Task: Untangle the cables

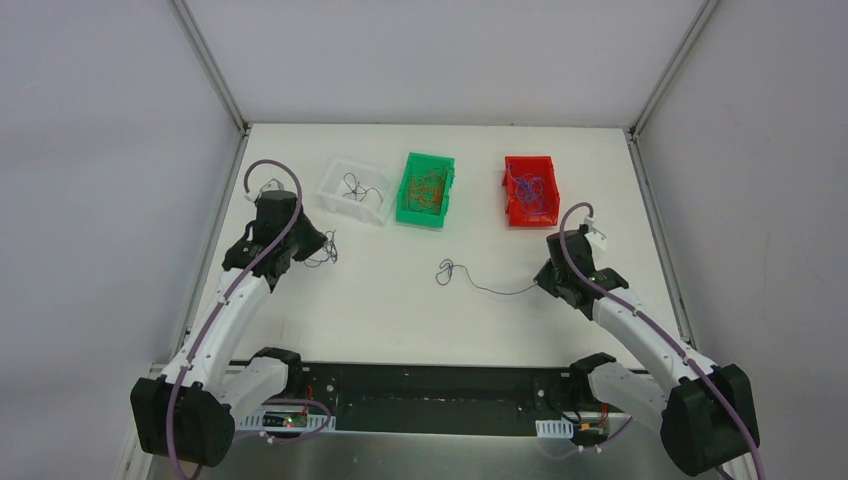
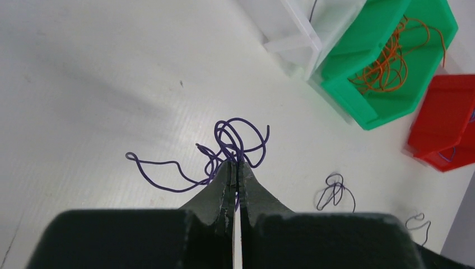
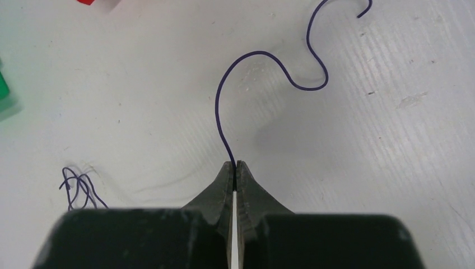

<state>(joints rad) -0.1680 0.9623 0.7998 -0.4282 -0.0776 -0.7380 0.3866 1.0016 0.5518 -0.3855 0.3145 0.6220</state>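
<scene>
Left gripper (image 2: pixel 236 163): closed, pinching a purple tangle (image 2: pixel 238 137) of cables, left of the green bin (image 2: pixel 343 96) and nearer the arms.
Right gripper (image 3: pixel 235 163): closed partway along a purple strand (image 3: pixel 219 101), right of the green bin.
Small knot (image 1: pixel 446 270): loose on the counter (image 1: pixel 380 315), in front of the green bin.
Orange wires (image 2: pixel 386 61): inside the green bin.

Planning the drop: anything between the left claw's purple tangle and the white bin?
Nothing visible. Left claw is shut on the purple tangle; only bare table lies between it and the white bin. The green bin sits beside the white one, off that path.
</scene>
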